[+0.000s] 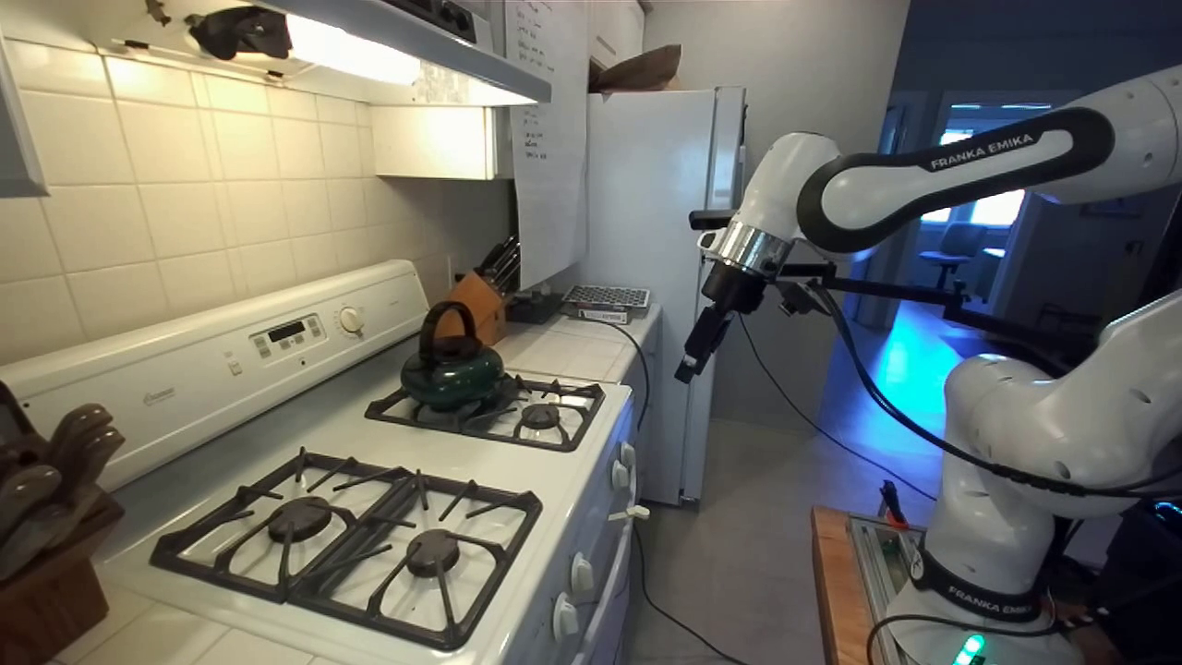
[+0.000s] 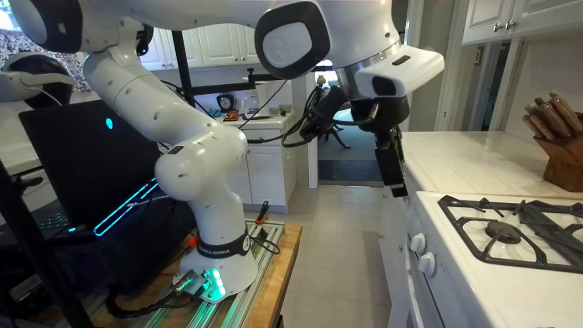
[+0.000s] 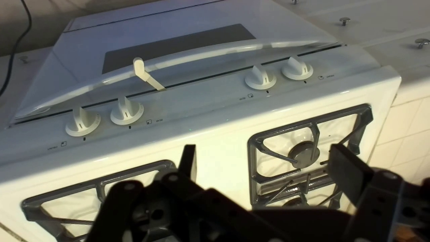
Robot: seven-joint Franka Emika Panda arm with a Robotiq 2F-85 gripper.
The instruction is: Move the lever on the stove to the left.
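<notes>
In the wrist view, the flat-tipped black fingers (image 3: 349,171) stand wide apart, gripping nothing; beyond them spreads the white gas stove (image 3: 218,144) with black iron grates (image 3: 252,168); farther off, four round white knobs (image 3: 260,80) line its front; the bent cream lever (image 3: 141,71) juts out between the knob pairs, its tip seen against the curved white handle (image 3: 218,52).

The gas stove (image 1: 452,453) looks enamelled and glossy, its grates (image 1: 355,533) iron with a faint sheen. The lever (image 3: 142,72) and burner knobs (image 3: 259,78) look like smooth plastic. The kettle (image 1: 452,377) gleams. The Franka arm (image 1: 1025,429) is smooth and glossy, with a polished metal collar (image 1: 753,247); its gripper (image 1: 688,368) looks matt. The knife block (image 2: 564,165) is wood, the tiled countertop (image 2: 455,159) shiny
</notes>
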